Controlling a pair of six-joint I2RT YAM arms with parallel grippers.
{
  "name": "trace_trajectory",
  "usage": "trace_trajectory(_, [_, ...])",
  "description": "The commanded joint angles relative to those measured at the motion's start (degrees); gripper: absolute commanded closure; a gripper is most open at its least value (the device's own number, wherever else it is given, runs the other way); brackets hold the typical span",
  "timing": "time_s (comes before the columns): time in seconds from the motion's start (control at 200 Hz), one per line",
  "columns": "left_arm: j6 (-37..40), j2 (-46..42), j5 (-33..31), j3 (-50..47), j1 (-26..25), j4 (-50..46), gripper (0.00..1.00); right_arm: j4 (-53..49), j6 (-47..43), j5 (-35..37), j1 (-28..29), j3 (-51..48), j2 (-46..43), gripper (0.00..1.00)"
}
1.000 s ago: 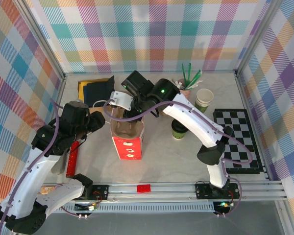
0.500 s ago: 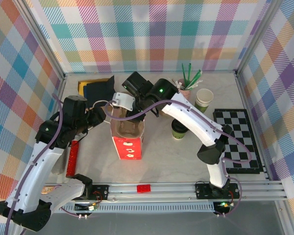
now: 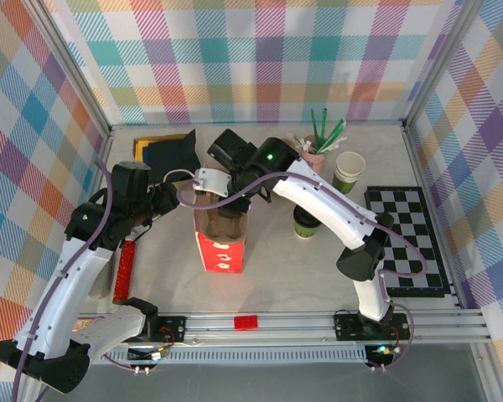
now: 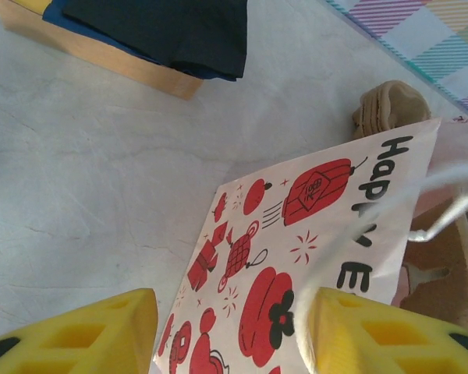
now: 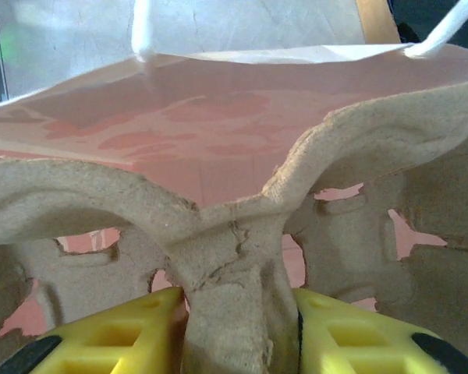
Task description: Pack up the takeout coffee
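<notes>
The takeout coffee point(image 3: 307, 223), a dark-green cup with a black lid, stands on the table right of the red-and-white paper bag point(image 3: 220, 243). My right gripper point(image 3: 235, 182) hangs over the bag's mouth, shut on the centre rib of the brown cardboard cup carrier point(image 5: 242, 257), which sits inside the bag. In the right wrist view the right gripper point(image 5: 238, 339) pinches that rib. My left gripper point(image 4: 226, 335) is open at the bag's left side, with the printed bag wall point(image 4: 296, 234) and a white handle cord point(image 4: 444, 214) between its yellow fingers point(image 4: 374, 331).
A pink cup of green straws point(image 3: 318, 149) and a pale cup point(image 3: 349, 170) stand at the back right. A checkered mat point(image 3: 407, 239) lies at the right. A tray with dark cloth point(image 3: 163, 151) sits back left, and a red bar point(image 3: 124, 268) lies at the left.
My left arm has barely moved beside the bag's left wall, and its jaws have narrowed a little. The right gripper stays shut on the carrier in the bag.
</notes>
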Motion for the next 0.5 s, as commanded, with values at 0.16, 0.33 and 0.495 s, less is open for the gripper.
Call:
trace_trajectory(0.16, [1.6, 0.7, 0.5, -1.5, 1.0, 1.7, 0.47, -2.3, -0.9, -2.6, -0.4, 4.5, 2.3, 0.61])
trace_trajectory(0.33, [2.2, 1.4, 0.6, -2.2, 1.1, 2.2, 0.48, -3.6, -1.0, -5.1, -2.1, 7.2, 4.8, 0.60])
trace_trajectory(0.495, [2.7, 2.2, 0.9, -2.3, 1.2, 3.0, 0.50, -4.1, -1.4, -5.7, -2.9, 8.4, 6.0, 0.60])
